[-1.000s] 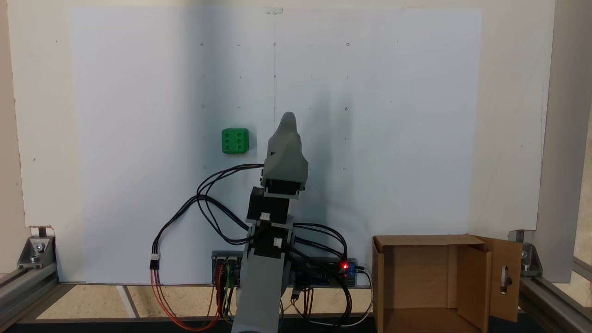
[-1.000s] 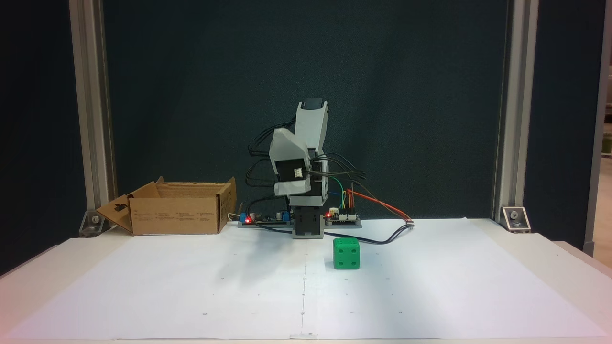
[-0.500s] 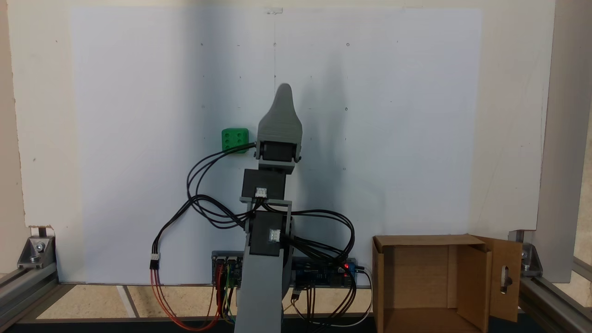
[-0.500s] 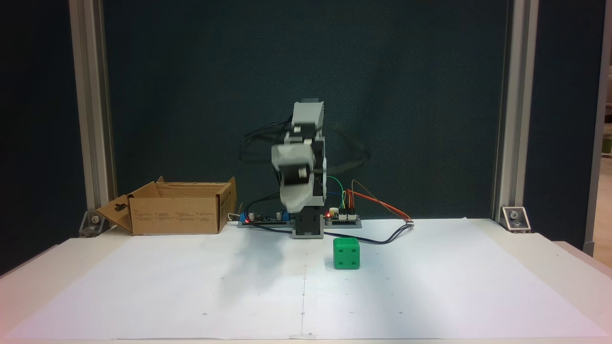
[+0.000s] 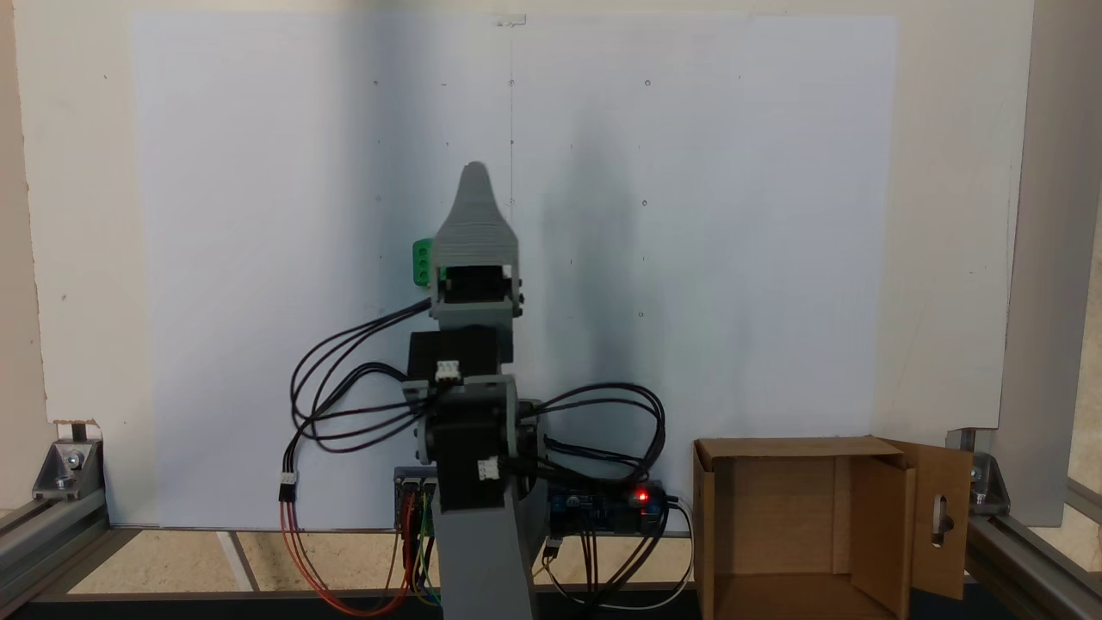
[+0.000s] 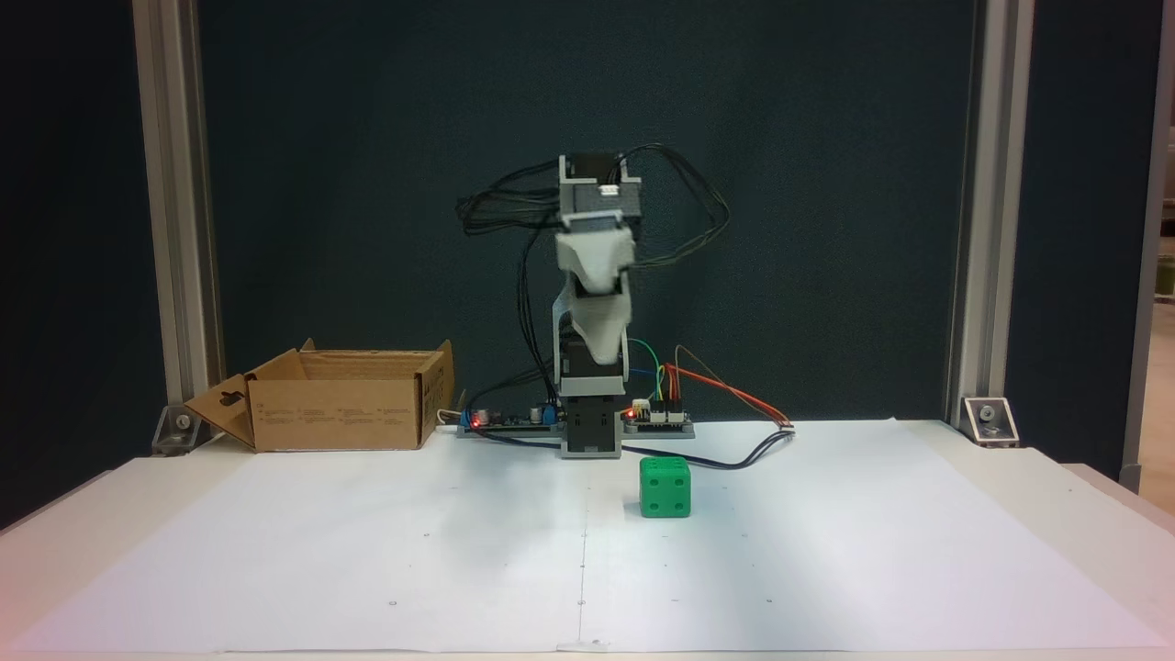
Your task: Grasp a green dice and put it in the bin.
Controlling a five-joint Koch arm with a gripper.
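I'm on the approach: pincer (image 6: 608,353) high above the bench (image 6: 275,542), well clear of the green dice (image 6: 665,487); its opening I can't tell. Next I need to drop onto the dice, then carry it to the bin (image 6: 340,404).

Matt grey plastic, ribbed with fine layer lines, forms the gripper (image 5: 475,176) above the green dice (image 6: 665,487), a smooth, faintly shiny plastic cube with sunken pips. A sheet of white matt paper (image 5: 732,258) covers the pale tabletop (image 6: 1092,514). At 4 o'clock in a fixed view stands the bin (image 5: 775,525), of dull brown corrugated cardboard. Brushed aluminium posts (image 6: 978,211) frame a dark matt backdrop (image 6: 826,138); glossy black cables (image 5: 344,379) loop off the arm.
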